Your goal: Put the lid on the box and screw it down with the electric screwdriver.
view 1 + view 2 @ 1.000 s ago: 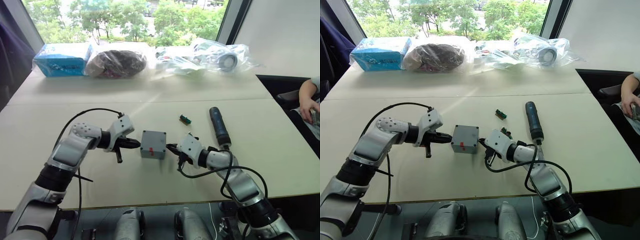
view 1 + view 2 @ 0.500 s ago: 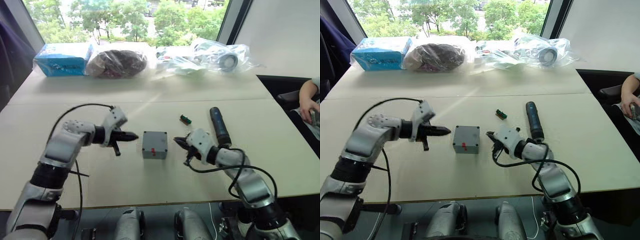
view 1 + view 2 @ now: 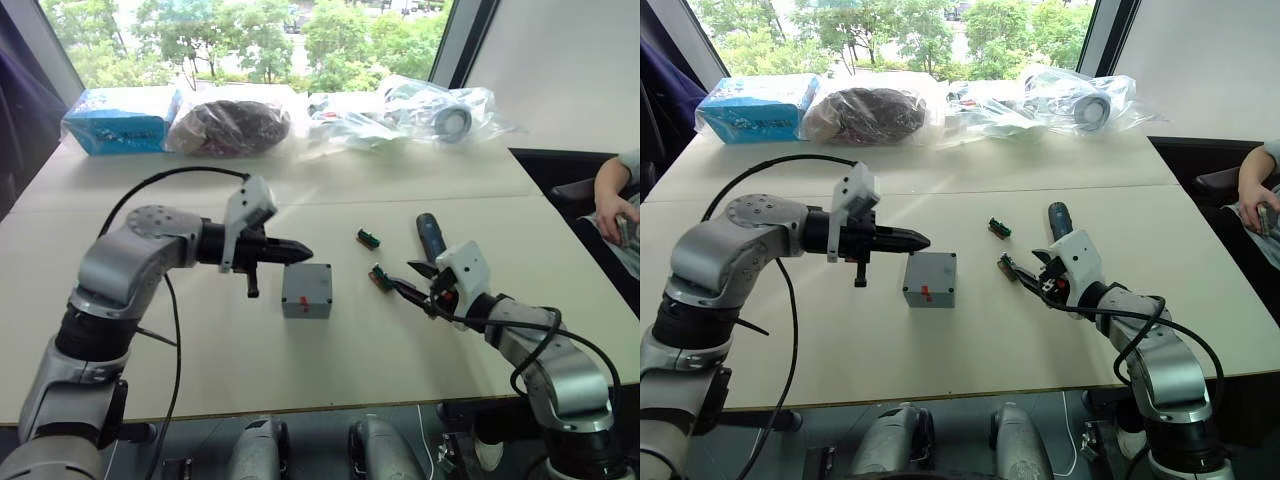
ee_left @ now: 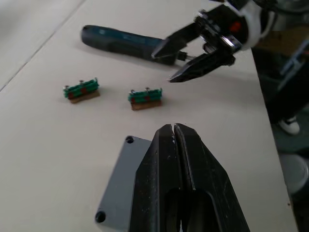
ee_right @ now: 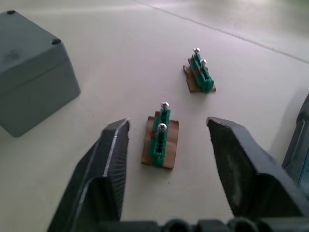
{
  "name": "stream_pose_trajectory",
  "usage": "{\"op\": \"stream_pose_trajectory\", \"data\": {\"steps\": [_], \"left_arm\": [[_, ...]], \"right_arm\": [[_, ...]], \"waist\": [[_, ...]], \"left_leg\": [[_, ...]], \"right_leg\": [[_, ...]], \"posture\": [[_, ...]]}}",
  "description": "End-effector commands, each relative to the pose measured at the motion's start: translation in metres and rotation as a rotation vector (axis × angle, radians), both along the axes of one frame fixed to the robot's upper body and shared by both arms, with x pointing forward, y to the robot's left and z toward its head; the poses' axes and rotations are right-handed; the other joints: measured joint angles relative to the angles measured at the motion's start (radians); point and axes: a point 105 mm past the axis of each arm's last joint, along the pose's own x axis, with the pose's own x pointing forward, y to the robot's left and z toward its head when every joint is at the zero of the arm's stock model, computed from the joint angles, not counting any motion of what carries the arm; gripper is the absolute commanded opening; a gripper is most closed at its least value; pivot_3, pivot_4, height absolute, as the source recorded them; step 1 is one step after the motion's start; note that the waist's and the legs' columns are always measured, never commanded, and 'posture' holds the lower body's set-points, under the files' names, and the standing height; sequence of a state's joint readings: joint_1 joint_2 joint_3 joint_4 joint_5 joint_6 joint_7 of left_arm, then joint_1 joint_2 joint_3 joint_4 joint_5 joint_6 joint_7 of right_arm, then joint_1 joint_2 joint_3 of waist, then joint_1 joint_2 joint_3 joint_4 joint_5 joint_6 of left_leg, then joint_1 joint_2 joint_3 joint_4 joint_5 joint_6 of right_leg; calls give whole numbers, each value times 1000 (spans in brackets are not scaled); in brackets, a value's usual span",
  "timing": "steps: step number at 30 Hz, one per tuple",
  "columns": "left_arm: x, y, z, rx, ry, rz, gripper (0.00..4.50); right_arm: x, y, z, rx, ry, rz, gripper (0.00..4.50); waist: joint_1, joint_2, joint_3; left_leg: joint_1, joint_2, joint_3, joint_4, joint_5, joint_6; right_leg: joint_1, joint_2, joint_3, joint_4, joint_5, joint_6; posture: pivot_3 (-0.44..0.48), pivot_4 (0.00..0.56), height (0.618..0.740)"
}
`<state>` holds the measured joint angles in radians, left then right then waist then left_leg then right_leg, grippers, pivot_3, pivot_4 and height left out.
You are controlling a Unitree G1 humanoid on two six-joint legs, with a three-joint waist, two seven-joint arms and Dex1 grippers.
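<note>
Above box (image 3: 306, 291), closed left claw (image 3: 303, 252)

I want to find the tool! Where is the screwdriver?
The screwdriver lies on the table on the robot's right side, just beyond the open right gripper and beside two small green parts.

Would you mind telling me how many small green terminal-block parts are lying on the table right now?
2. One green part lies just ahead of the open right tool; the other green part lies farther out, apart from it, toward the bags. None seem hidden.
</note>
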<state>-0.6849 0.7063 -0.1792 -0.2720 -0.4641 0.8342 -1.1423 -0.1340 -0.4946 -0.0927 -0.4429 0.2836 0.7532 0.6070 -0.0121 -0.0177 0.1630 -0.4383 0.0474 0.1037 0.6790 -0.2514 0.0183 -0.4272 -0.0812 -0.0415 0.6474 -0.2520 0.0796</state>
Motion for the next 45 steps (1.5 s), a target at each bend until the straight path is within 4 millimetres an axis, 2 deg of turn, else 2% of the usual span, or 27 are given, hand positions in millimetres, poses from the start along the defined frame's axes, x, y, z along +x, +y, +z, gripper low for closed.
{"op": "stream_pose_trajectory", "data": {"steps": [1, 3, 4, 7, 9, 10, 11, 23, 25, 26, 29, 37, 45], "left_arm": [[0, 2, 4, 30, -66, -13, 0], [3, 5, 1, 40, -73, 0, 0], [4, 6, 0, 43, -74, 6, 0], [5, 8, -2, 41, -73, 16, 0], [5, 8, -3, 38, -72, 22, 0], [5, 9, -3, 38, -72, 23, 0], [5, 9, -3, 39, -73, 25, 0], [6, 14, -7, 47, -73, 53, 0], [7, 14, -7, 48, -76, 57, 0], [7, 14, -7, 47, -77, 58, 0], [7, 14, -7, 45, -79, 60, 0], [8, 15, -6, 40, -82, 68, 0], [16, 29, -7, 21, -51, 117, 0]], "right_arm": [[1, 6, 9, 11, -20, 24, 4202], [3, 8, 7, 17, -10, 18, 4202], [5, 9, 5, 10, -7, 14, 4014], [7, 8, 0, -3, -1, 4, 3251], [10, 9, -2, -2, 1, -6, 2609], [11, 9, -3, -3, 1, -8, 2075], [12, 9, -3, -3, 1, -8, 1910], [21, 13, -7, 4, -11, -6, 1910], [21, 14, -8, -2, -10, -4, 1402], [22, 14, -9, -3, -9, -4, 1308], [22, 15, -11, -5, -8, -3, 74], [22, 15, -8, 1, -22, -2, 74], [20, 15, 22, 20, -116, 18, 74]], "waist": [[1, 0, 0], [2, 0, 0], [3, 0, 0], [4, 0, 0], [3, 0, 0], [3, 0, 0], [2, 0, 0], [2, 0, 0], [1, 0, 0], [1, 0, 0], [2, 0, 0], [2, 0, 0], [1, 0, 0]], "left_leg": [[0, 0, 0, 0, 0, 0], [0, 0, 0, 0, 0, 0], [0, 0, 0, 0, 0, 0], [0, 0, 0, 0, 0, 0], [0, 0, 0, 0, 0, 0], [-1, 0, 0, 0, 0, 0], [-1, 0, 0, 0, 0, 0], [-1, 0, 0, 0, 0, 0], [-1, 0, 0, 0, 0, 0], [-1, 0, 0, 0, 0, 0], [-1, 0, 0, 0, 0, 0], [-1, 0, 0, 0, 0, 0], [-1, 0, 0, 0, 0, 0]], "right_leg": [[0, 0, 0, 0, 0, 0], [0, 0, 0, 0, 0, 0], [0, 0, 0, 0, 0, 0], [0, -1, 0, 0, 0, 0], [0, -1, 0, 0, 0, 0], [0, -1, 0, 0, 0, 0], [0, -1, 0, 0, 0, 0], [0, -1, 0, 0, 0, 0], [0, -1, 0, 0, 0, 0], [0, -1, 0, 0, 0, 0], [0, -1, 0, 0, 0, 0], [0, -1, 0, 0, 0, 0], [0, -1, 0, 0, 0, 0]], "posture": [[0, 150, 740], [0, 150, 740], [0, 150, 740], [0, 150, 740], [0, 150, 740], [0, 150, 740], [0, 150, 740], [0, 150, 740], [0, 150, 740], [0, 150, 740], [0, 150, 740], [0, 150, 740], [0, 150, 740]]}}
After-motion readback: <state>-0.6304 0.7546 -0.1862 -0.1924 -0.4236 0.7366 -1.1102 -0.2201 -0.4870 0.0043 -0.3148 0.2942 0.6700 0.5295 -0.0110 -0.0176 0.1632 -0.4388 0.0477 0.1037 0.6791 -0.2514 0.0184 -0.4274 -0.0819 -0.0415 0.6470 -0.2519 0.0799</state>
